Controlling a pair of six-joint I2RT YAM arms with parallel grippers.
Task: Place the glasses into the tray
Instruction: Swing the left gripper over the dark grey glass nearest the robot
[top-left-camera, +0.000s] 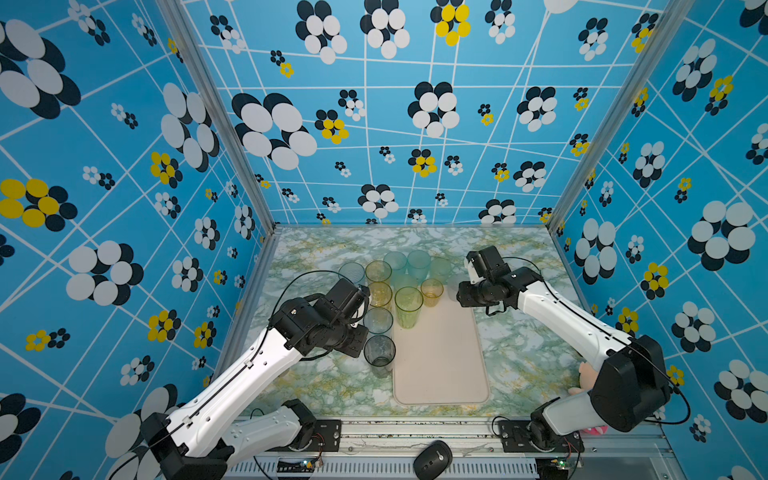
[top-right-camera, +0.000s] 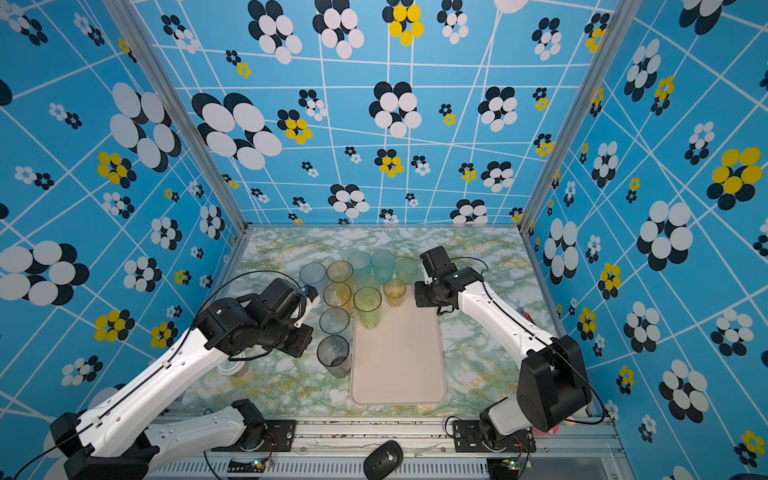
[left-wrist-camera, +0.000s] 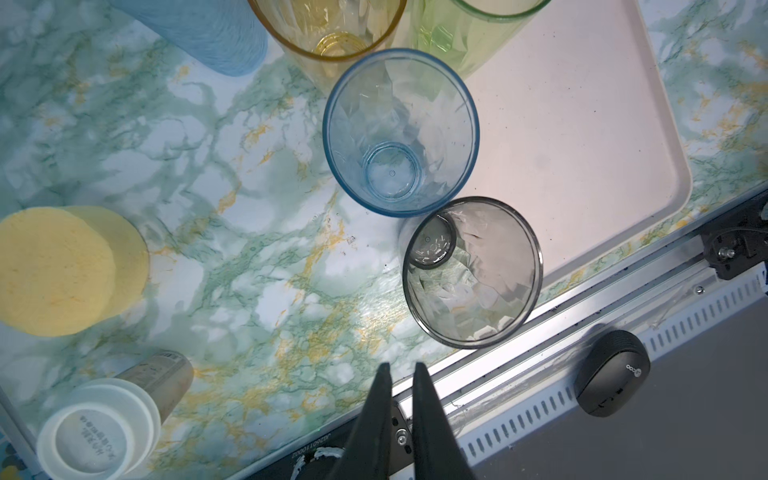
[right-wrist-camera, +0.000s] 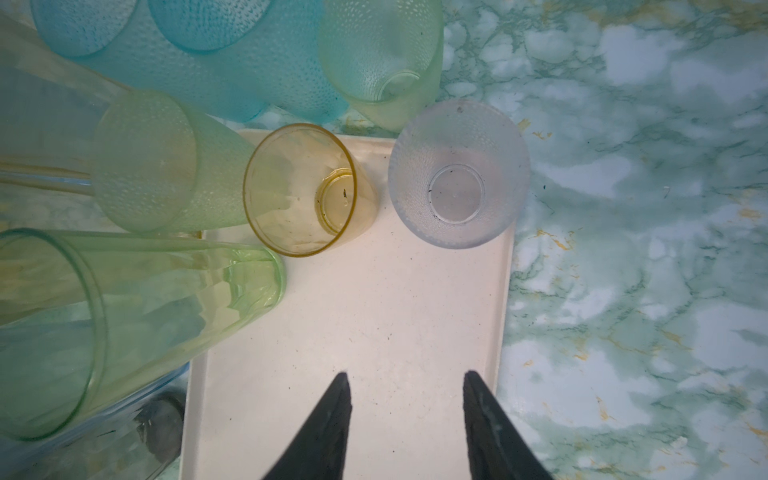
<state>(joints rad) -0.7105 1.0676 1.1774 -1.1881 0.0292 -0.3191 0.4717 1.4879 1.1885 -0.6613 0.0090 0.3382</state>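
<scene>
The cream tray (top-left-camera: 440, 365) (right-wrist-camera: 374, 332) lies lengthwise mid-table. At its far end stand a tall green glass (top-left-camera: 408, 307), a small amber glass (top-left-camera: 432, 292) (right-wrist-camera: 303, 189) and a clear dotted glass (right-wrist-camera: 459, 174). More glasses cluster beyond it and along its left rim. Among them are a blue glass (left-wrist-camera: 401, 133) and a smoky grey glass (top-left-camera: 379, 353) (left-wrist-camera: 471, 272), both on the table. My left gripper (left-wrist-camera: 402, 368) hovers left of these two, fingers nearly together and empty. My right gripper (right-wrist-camera: 406, 374) hangs open over the tray, short of the clear glass.
A yellow round disc (left-wrist-camera: 54, 270) and a white-lidded container (left-wrist-camera: 97, 432) lie on the table under my left arm. A black computer mouse (top-left-camera: 432, 459) rests on the front rail. A pink plush toy (top-left-camera: 584, 374) sits by the right arm's base.
</scene>
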